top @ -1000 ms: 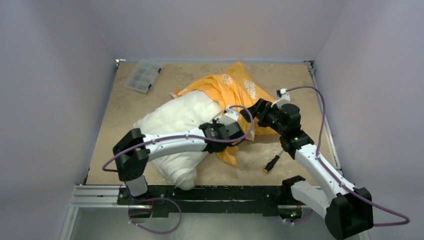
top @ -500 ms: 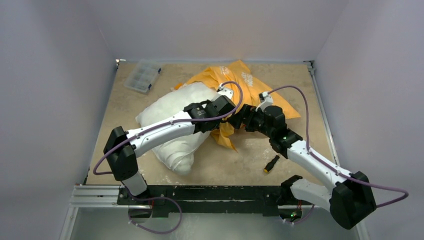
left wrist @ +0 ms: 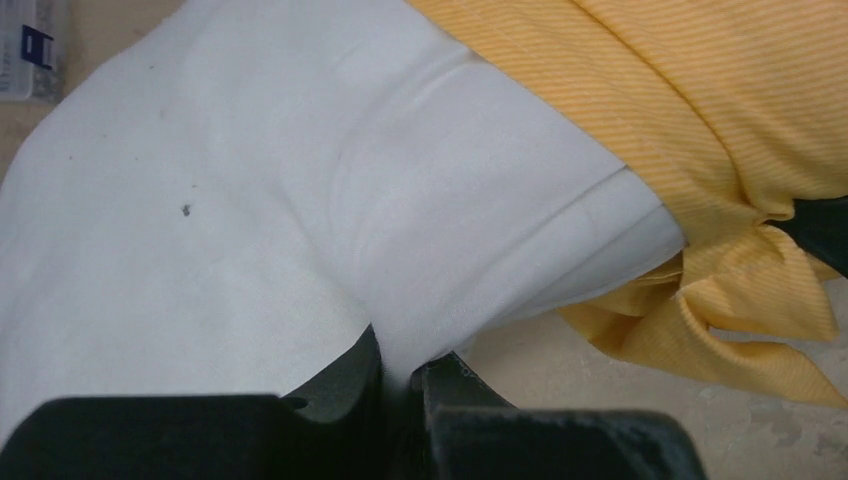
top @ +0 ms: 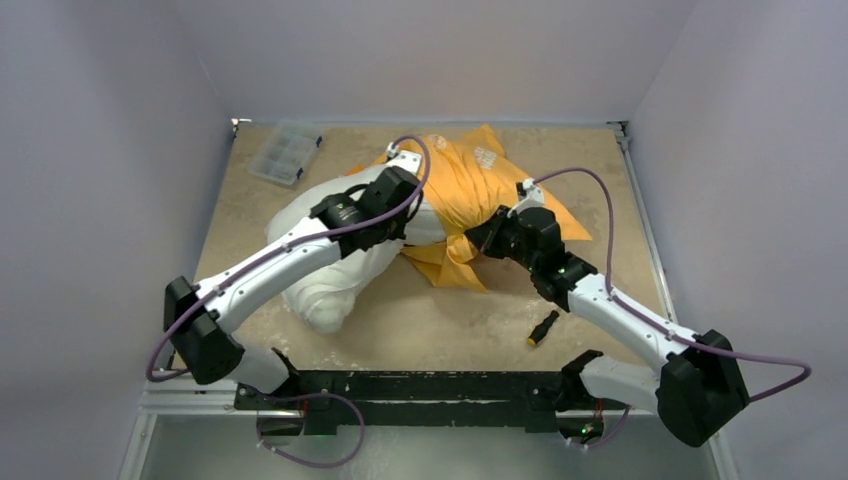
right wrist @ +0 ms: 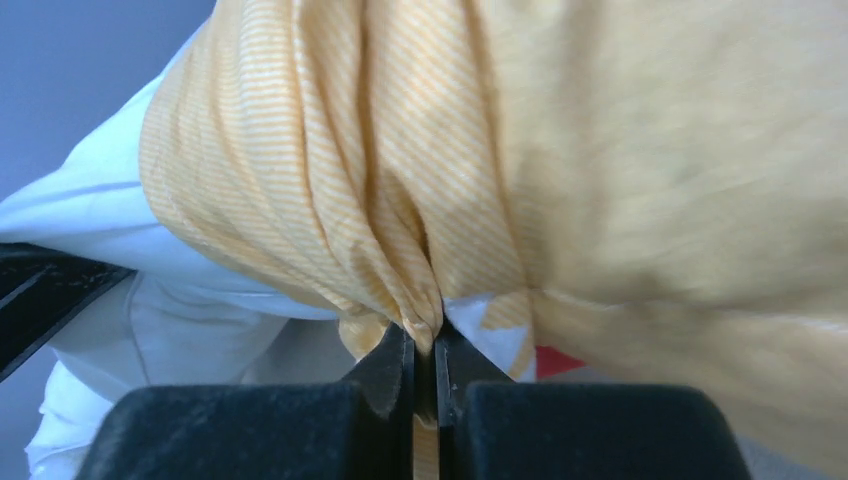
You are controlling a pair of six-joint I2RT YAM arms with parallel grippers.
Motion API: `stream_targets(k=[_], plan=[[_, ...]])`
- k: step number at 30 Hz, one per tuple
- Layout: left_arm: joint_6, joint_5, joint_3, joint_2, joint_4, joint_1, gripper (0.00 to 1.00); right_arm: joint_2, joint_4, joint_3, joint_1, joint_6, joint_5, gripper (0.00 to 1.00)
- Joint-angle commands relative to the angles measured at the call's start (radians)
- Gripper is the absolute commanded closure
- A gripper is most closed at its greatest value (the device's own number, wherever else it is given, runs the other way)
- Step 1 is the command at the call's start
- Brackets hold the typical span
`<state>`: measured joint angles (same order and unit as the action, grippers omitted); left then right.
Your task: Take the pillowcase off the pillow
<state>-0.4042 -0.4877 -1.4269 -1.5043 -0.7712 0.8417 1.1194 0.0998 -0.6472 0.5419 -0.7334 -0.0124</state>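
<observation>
Desk (top: 420,320): the pillow (top: 322,285) lies left of centre with its near end bare and its far right end inside the pillowcase (top: 470,185), which is bunched around that end with a loose tail on the desk. Main risk: the pillow is big and soft, so if the pulls aren't opposed the whole bundle slides across the desk instead of separating. The pillowcase looks twisted tight where it's gathered, so it may cinch on the pillow corner and jam. Left claw (left wrist: 400,365) is clenched on a thin fold of white pillow fabric, a shallow pinch that may slip under load. Right claw (right wrist: 425,350) is clenched on a gathered bunch of orange cloth. Can't tell if pillow fabric is caught inside; if so, pulling drags the pillow along. Minor: the screwdriver (top: 543,328) lies near the right arm, and a wide swing could knock it.
</observation>
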Motion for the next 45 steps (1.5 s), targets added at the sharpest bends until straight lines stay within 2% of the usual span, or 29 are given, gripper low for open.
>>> stream_targets(k=[1,5,10,14,26,34,38,41,45], plan=[[-0.004,-0.046,0.067,0.156,0.015,-0.067,1.00,-0.018,-0.074,-0.072,-0.007,-0.008,0.160,1.00],[-0.013,-0.073,0.153,0.241,0.015,-0.156,1.00,-0.055,-0.119,-0.098,-0.066,-0.065,0.251,1.00],[-0.016,-0.074,0.256,0.323,0.040,-0.286,1.00,-0.191,-0.065,-0.069,-0.242,-0.061,0.193,1.00],[0.001,-0.066,0.276,0.364,0.051,-0.350,1.00,-0.231,-0.086,-0.093,-0.325,-0.046,0.221,1.00],[0.018,-0.043,0.273,0.406,0.037,-0.458,1.00,-0.237,-0.093,-0.196,-0.537,0.014,0.181,1.00],[0.012,0.002,0.311,0.431,0.042,-0.466,1.00,-0.262,-0.098,-0.210,-0.686,0.063,0.129,1.00],[0.010,0.023,0.316,0.440,0.044,-0.476,1.00,-0.259,-0.091,-0.217,-0.784,0.099,0.022,1.00],[0.008,0.034,0.315,0.440,0.046,-0.477,1.00,-0.253,-0.091,-0.229,-0.791,0.114,-0.064,1.00],[0.003,0.076,0.326,0.445,0.058,-0.477,1.00,-0.279,-0.082,-0.221,-0.792,0.136,-0.087,1.00]])
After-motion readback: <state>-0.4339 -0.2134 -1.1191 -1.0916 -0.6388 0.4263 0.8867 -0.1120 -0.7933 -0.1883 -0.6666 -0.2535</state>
